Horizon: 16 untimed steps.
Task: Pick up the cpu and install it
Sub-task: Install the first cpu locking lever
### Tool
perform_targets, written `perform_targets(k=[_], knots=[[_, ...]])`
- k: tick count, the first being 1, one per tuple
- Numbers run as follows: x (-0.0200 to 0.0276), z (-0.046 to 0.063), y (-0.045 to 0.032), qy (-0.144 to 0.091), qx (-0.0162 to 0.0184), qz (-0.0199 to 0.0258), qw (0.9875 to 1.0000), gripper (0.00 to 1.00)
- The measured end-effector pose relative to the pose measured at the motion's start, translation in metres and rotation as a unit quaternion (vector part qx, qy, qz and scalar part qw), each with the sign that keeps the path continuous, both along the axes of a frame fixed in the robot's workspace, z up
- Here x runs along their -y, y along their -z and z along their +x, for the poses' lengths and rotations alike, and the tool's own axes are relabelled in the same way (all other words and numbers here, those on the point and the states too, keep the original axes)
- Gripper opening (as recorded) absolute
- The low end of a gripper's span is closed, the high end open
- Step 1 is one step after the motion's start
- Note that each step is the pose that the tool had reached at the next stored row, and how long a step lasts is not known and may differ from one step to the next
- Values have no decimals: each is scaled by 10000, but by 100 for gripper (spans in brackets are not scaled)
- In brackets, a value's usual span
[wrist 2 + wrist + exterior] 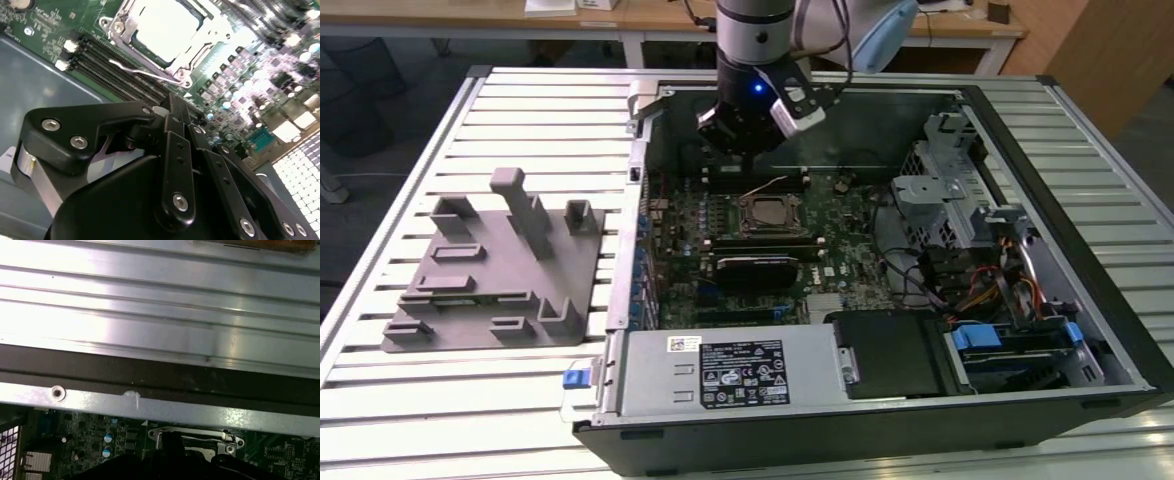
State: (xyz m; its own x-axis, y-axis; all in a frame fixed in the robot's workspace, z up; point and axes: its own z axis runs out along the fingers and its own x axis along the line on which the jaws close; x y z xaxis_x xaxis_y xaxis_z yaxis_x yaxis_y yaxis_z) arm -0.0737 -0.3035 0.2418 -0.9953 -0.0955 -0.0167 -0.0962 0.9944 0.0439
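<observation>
We work from the second wrist view outward. Closest to the lens sit the black linkage bars of the gripper [175,130]; they fold together toward a single line, so we judge the fingers drawn narrow with nothing between them, though the tips themselves are hard to make out. Just beyond lies the green motherboard [260,90] with its dark memory slots [120,70], and past those the socket frame [165,40] with its metal lever [145,72] standing up, swung out over the slots. Inside the frame rests the cpu [165,25], pale silver top up, flat and level with the board: seated, we judge, which would explain a free pincer. The cpu sits ahead of the gripper and below it, apart, not touching. In the exterior view the arm hangs inside the open computer case [1067,330] above the board's far edge, the socket nearer the camera. The grey plastic fixture [494,270] lies outside on the slatted table [400,420].
</observation>
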Motion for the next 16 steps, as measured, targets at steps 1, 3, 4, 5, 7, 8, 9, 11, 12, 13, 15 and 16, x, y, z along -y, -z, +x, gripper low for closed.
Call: perform_targets(k=[1,3,4,5,7,8,9,11,12,13,15,16], knots=[[3,1,7,0,0,20,10000,11],[4,5,21,0,0,20,10000,11],[4,14,29,1,-1,20,10000,11],[4,24,38,4,0,21,10000,11],[4,44,54,6,0,21,10000,11],[4,57,62,6,0,20,10000,11],[4,68,70,6,0,20,10000,11],[4,84,90,6,-1,20,10000,11],[4,87,103,6,0,20,10000,11],[4,90,117,6,0,20,10000,11],[4,96,141,5,0,20,10000,11],[4,105,148,5,0,20,10000,11]])
